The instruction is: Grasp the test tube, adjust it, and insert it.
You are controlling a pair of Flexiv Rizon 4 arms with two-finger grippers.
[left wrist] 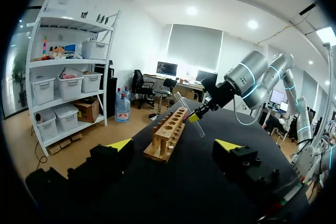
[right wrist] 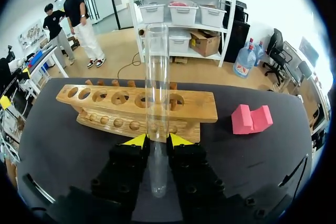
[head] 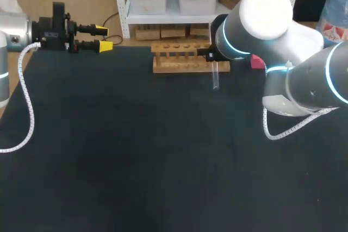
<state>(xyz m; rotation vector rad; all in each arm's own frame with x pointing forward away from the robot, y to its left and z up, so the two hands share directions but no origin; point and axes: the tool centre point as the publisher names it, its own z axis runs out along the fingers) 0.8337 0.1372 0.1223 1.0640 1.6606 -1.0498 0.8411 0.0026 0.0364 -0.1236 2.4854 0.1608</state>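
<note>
Near the far edge of the counter point(head: 136, 150), just before the wooden rack point(head: 185, 64), the right jaws clamp the test tube point(right wrist: 156, 77); the left jaws stand wide at the far left corner

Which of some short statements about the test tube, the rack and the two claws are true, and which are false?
1. The right claw is shut on the test tube. True.
2. The test tube stands in a hole of the wooden rack. False: the claw holds it outside the rack, not inserted.
3. The left claw is open and holds nothing. True.
4. A pink block lies on top of the rack. False: it lies on the table, beside the rack.
</note>
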